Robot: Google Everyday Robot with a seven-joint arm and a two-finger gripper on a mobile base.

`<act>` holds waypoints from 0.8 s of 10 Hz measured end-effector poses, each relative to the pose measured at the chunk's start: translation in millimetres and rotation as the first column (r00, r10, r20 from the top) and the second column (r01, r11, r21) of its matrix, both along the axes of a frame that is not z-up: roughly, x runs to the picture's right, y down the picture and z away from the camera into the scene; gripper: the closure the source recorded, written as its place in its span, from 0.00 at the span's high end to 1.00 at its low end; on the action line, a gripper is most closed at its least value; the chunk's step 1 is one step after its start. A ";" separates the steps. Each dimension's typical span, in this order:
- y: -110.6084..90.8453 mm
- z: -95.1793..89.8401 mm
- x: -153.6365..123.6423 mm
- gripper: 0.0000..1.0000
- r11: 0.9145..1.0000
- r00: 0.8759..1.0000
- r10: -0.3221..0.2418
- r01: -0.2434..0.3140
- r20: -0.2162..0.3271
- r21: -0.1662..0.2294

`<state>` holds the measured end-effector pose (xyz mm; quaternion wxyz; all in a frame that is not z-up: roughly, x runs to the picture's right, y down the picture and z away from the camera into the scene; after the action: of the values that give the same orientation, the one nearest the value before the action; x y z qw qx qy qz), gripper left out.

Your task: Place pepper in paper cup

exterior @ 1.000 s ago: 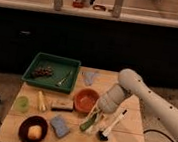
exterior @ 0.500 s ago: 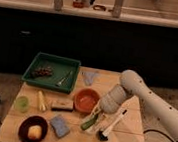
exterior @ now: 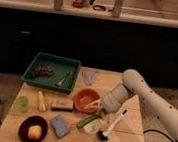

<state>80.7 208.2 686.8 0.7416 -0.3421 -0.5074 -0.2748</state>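
The green pepper point(exterior: 86, 121) lies slanted on the wooden table, just below the orange bowl point(exterior: 85, 99). Its upper right end points up at my gripper point(exterior: 98, 110), which hangs right above it at the bowl's right edge. The small white paper cup point(exterior: 93, 129) stands directly beside the pepper's lower right side and touches it. I cannot tell whether the pepper's end is inside the cup or whether the gripper still holds it. My white arm reaches in from the right.
A green tray point(exterior: 39, 62) with small items sits at the back left. A light green cup point(exterior: 21, 104), pale yellow sticks point(exterior: 41, 100), a brown bar point(exterior: 63, 105), a blue sponge point(exterior: 59, 125), a dark bowl point(exterior: 24, 126) and a black-and-white brush point(exterior: 113, 125) surround the spot.
My arm has shifted slightly to the right. The pepper lies a little flatter, next to the white cup.
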 end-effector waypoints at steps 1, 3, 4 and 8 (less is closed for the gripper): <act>-0.6 -0.2 1.1 0.80 1.000 1.000 0.000 0.000 0.002 0.000; -1.8 -0.5 3.7 0.80 1.000 1.000 0.001 -0.001 0.006 -0.001; -1.7 -1.0 5.9 0.80 1.000 1.000 0.003 -0.003 0.006 -0.002; -1.4 -2.1 8.0 0.80 1.000 1.000 0.001 -0.001 0.007 -0.002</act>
<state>88.7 206.9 684.7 0.7397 -0.3416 -0.5102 -0.2753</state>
